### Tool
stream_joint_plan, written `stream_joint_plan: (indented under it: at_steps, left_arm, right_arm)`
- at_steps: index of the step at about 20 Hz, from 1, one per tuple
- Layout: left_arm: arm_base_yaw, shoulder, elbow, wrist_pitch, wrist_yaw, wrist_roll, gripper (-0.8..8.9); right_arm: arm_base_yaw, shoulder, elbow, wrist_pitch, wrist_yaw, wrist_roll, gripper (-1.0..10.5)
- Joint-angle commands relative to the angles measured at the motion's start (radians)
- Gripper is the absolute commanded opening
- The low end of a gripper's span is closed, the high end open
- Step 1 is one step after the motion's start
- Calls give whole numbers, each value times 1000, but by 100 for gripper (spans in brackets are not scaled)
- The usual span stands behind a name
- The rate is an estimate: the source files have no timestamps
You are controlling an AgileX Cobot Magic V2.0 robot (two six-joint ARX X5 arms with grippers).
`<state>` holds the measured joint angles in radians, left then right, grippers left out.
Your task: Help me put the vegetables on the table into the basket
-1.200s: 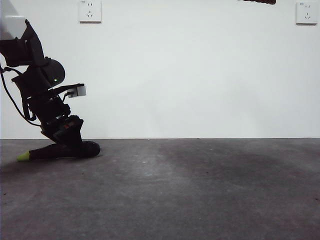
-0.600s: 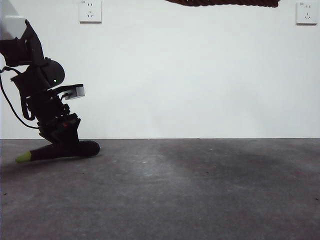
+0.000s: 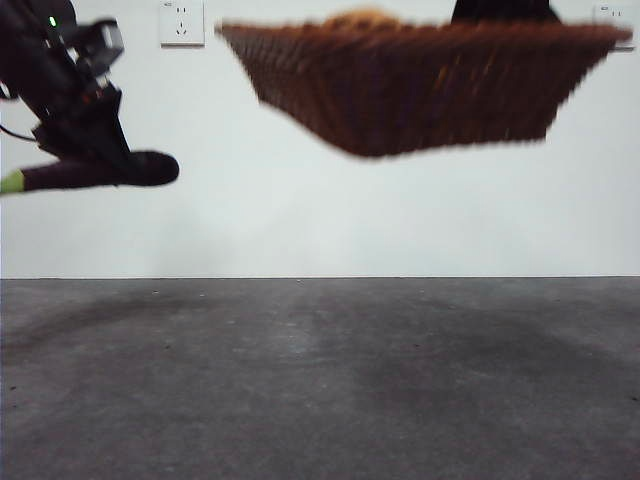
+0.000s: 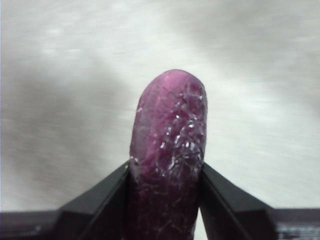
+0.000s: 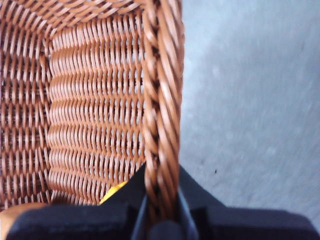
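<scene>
A plain white wall (image 3: 330,215) stands behind. High on it, at eleven o'clock, sits a white socket (image 3: 181,22); a second socket (image 3: 612,18) peeks out at one o'clock, partly hidden.

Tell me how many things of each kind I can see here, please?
Eggplant, held in the air by the left tool: 1
Wicker basket, held up by its rim in the right tool: 1
Orange-brown vegetable in the basket: 1
Yellow vegetable in the basket: 1
Wall sockets: 2
Total: 6
</scene>
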<state>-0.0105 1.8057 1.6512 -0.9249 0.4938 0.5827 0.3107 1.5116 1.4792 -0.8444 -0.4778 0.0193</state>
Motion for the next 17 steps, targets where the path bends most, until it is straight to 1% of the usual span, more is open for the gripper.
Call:
stream_joint_plan:
  at_steps: [1,3,6,7,8,9,11,12,14,15,17]
  left_arm:
    - [-5,-48,-8,-68,29,16,-4]
    - [-9,-121,-47,-85,66,16,-4]
    - [-36,-269,-159,-70,67,-4,-5]
    - [-55,-328,-209,-56,65,-16,-5]
    - [-82,-390,-259,-28,63,-50,-5]
    - [-116,-444,-300,-13,62,-63,-5]
    - [-209,-508,-330,-20,21,-93,-5]
    - [-268,-518,-330,-19,-10,-93,-5]
    - [-401,-512,-330,-2,-98,-93,-6]
    - [-462,-500,-330,16,-146,-91,-6]
    - [-564,-461,-330,59,-204,-51,-6]
  right_arm:
    - [1,-2,-98,70,-12,61,-12]
    - [1,-2,-170,119,-11,87,-12]
    - [1,-2,-258,191,-13,120,-12]
    - [2,-2,-290,222,-13,142,-12]
    - [4,-2,-321,254,-15,160,-12]
    - [8,-2,-352,283,-31,179,-12]
    - [37,-2,-410,330,-31,211,-12]
    - [50,-2,-433,344,-31,216,-12]
    - [98,-2,-467,360,-30,221,-12]
    - [120,-2,-480,372,-28,225,-12]
    - [156,-2,-486,374,-22,232,-12]
